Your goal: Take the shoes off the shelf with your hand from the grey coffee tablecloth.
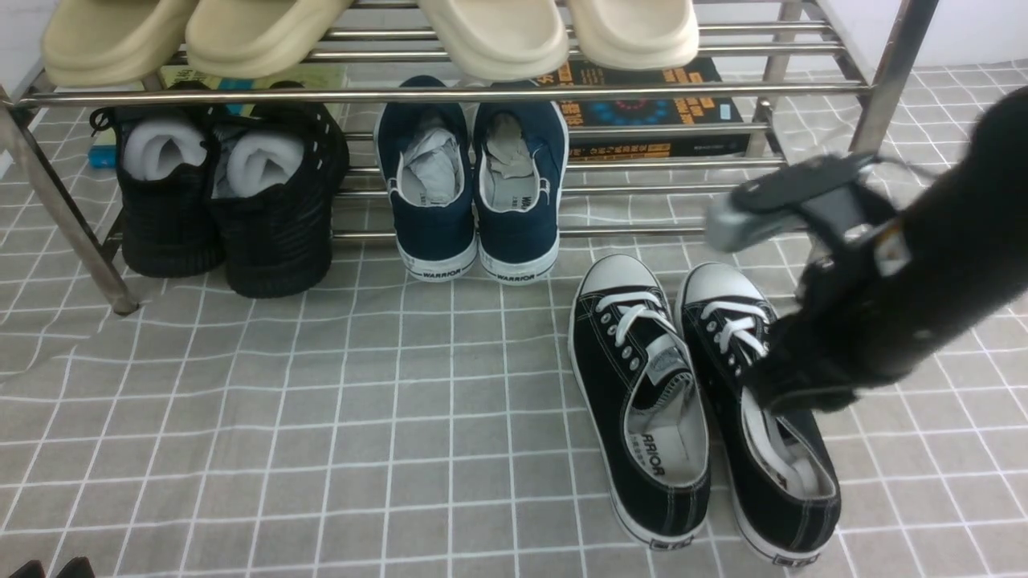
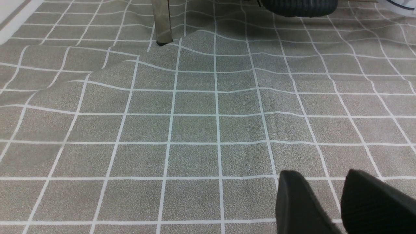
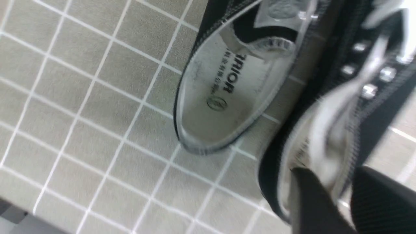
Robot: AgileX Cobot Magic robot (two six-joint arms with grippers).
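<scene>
Black canvas, white toe caps: your shoes (image 1: 683,377) are off the shelf (image 1: 450,92) and down on the cloth (image 1: 321,417). They lie side by side, toes toward the shelf and heels toward you. They sit just in front of the lower tier, right of centre, nearly touching along their length.

Your right end effector (image 1: 795,393) hangs over the right-hand shoe, tips down at its mouth, just behind the laces. From the right wrist, its fingers (image 3: 308,201) stand a little apart, with the shoe's collar and white lining running into the gap. That view is blurred, so I cannot tell whether they pinch the collar or only straddle it. The left-hand shoe has nothing on it.

Your left end effector (image 2: 325,182) sits low over bare cloth, well apart from the shoes, fingers parted by a narrow gap with nothing between them.

On the lower tier you have navy shoes (image 1: 474,201) in the middle, knit shoes (image 1: 225,209) on the left and books (image 1: 650,104) behind on the right. Beige slippers (image 1: 498,32) line the top tier.
</scene>
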